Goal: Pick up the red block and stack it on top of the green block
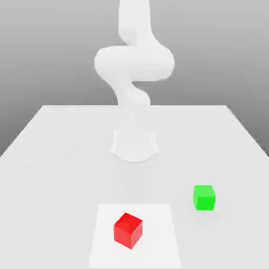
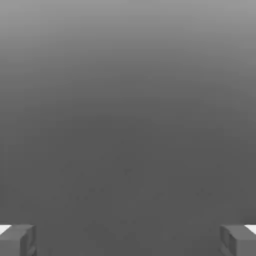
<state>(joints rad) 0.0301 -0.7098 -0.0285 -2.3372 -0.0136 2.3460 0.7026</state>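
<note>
The red block (image 1: 128, 230) sits near the table's front edge, on a paler square patch (image 1: 160, 223). The green block (image 1: 204, 197) rests on the table a little farther back, toward the exterior view's right, apart from the red one. In the hand view my gripper (image 2: 128, 240) is open: its two grey fingertips (image 2: 17, 240) stand far apart with nothing between them, against a plain grey background. The white arm (image 1: 134, 60) rises from its base (image 1: 134, 145) and leaves the exterior view at the top, well away from both blocks.
The white table (image 1: 52, 157) stretches wide around the arm's base, with its back edge behind the arm. The two blocks are the sole loose objects on it.
</note>
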